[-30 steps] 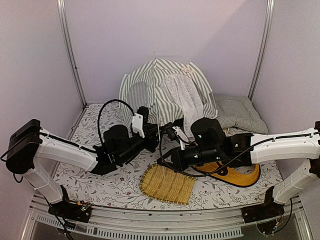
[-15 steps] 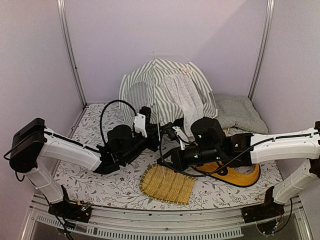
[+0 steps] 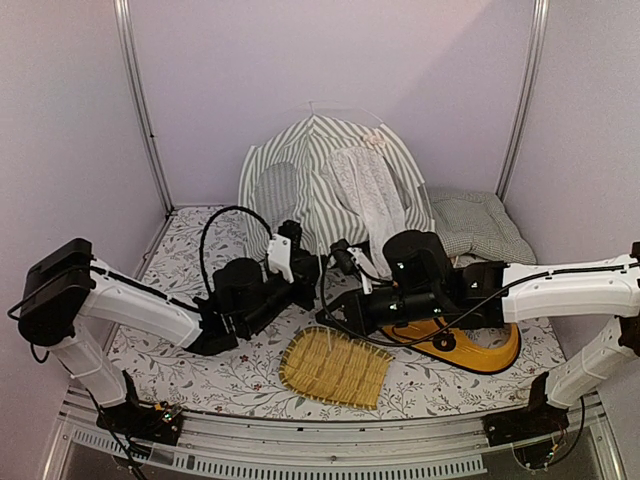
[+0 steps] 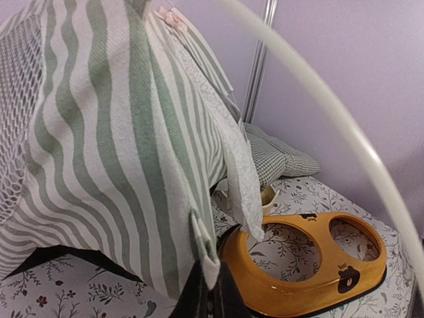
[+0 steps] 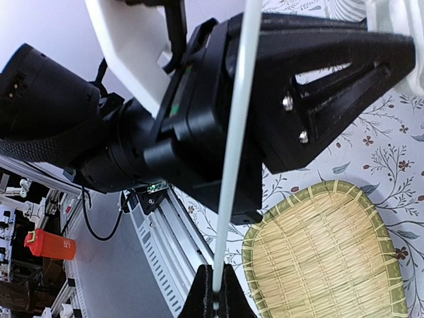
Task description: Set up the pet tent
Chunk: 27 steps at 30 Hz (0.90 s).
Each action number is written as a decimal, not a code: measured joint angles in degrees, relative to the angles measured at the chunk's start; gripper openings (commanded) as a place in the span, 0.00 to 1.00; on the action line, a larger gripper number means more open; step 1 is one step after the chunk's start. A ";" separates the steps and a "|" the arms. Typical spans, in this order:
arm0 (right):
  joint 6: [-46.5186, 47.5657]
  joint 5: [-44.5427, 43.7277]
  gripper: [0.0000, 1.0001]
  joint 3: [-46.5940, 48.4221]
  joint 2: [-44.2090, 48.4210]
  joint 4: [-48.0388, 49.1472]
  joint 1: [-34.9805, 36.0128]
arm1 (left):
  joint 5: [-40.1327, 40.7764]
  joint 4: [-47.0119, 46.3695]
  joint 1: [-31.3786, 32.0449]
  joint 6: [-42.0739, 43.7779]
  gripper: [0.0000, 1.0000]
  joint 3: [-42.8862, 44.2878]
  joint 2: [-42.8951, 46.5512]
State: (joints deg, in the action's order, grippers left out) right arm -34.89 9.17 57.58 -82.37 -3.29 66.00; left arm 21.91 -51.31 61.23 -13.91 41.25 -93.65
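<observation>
Tent [image 3: 300,165]: grey-green and white stripes, white lace curtain [image 3: 372,200]. Pole [image 4: 344,126]: white. Cushion [image 3: 480,225]: green-white check. Stand [image 3: 490,355]: orange-yellow, dark bear mark. Woven tray [image 3: 333,367]: straw yellow, green rim. Tablecloth [image 3: 180,250]: white, leafy sprigs.

The pet tent [image 4: 119,132] is noted as matt, coarsely woven striped cloth, with an open mesh window [image 4: 20,112] and a lace curtain [image 3: 370,195]. Its pole [image 5: 232,165] is recorded as smooth and faintly glossy. The orange feeder [image 4: 311,265] is glossy plastic. The tray [image 5: 324,265] is rough woven slatwork.
</observation>
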 measured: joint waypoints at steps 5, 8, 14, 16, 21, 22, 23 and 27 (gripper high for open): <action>0.31 0.59 0.00 2.10 0.00 -1.44 -0.87 | 0.66 -1.18 1.51 0.68 0.00 -2.75 1.42; 0.68 1.14 0.00 3.19 -0.22 -1.51 -1.88 | 1.07 -1.53 2.62 0.96 0.00 -4.42 2.97; 1.79 3.52 0.00 5.11 -0.94 -1.36 -4.72 | 2.08 -0.90 4.76 2.32 0.00 -5.73 5.20; 2.19 4.17 0.00 6.19 -1.55 -1.16 -5.35 | 2.47 -0.46 5.07 2.56 0.00 -5.84 5.68; 2.99 5.22 0.00 7.63 -2.62 -0.26 -6.27 | 3.74 0.87 5.75 2.99 0.00 -6.27 7.39; 3.06 5.51 0.00 7.65 -2.71 -0.09 -6.45 | 4.15 1.33 6.01 3.04 0.00 -6.29 7.69; 3.15 5.77 0.00 7.74 -2.80 -0.09 -6.62 | 4.46 1.68 6.25 3.10 0.00 -6.29 7.89; 3.72 6.67 0.00 9.64 -3.61 -0.11 -7.63 | 5.99 3.13 7.48 3.19 0.00 -6.60 8.52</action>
State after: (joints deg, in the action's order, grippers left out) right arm -31.18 15.84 67.22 -85.97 -3.40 58.37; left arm 27.90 -48.18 68.71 -10.72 34.65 -85.12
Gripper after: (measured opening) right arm 0.016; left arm 0.005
